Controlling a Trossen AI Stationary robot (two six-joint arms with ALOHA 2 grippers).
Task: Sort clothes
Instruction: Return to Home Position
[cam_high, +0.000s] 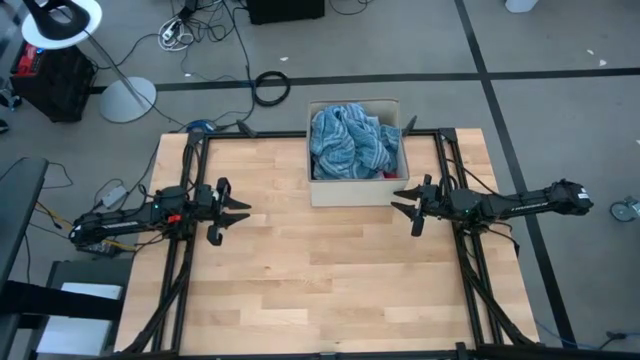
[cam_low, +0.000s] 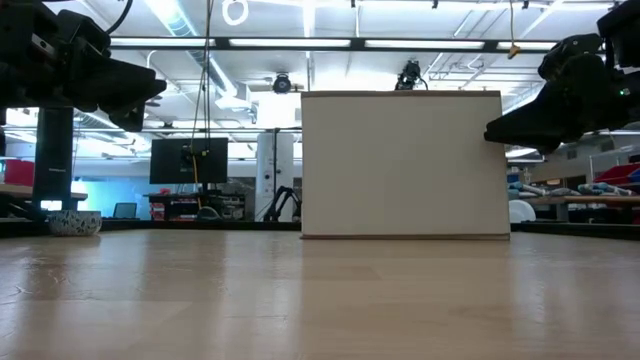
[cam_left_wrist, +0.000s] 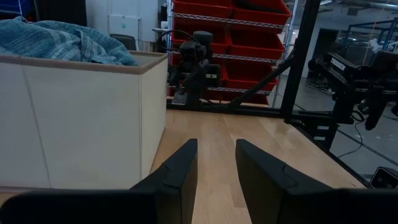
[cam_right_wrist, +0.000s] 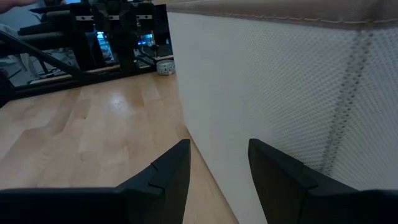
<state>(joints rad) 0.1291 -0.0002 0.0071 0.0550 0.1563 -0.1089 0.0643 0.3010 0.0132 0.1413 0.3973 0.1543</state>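
Evidently the blue striped cloth lay heaped in the pale box at upper centre, with the left tool and right tool part-open and empty at mid-frame, so homing likely wanted a slow retreat clear of the box wall.

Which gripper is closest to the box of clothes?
The right gripper, just beside the box's front corner; the left gripper hangs much farther off.

Heaped, crumpled, in the pale box at the far middle of the table: blue striped cloth, filling it rim-high, folds just topping the wall.
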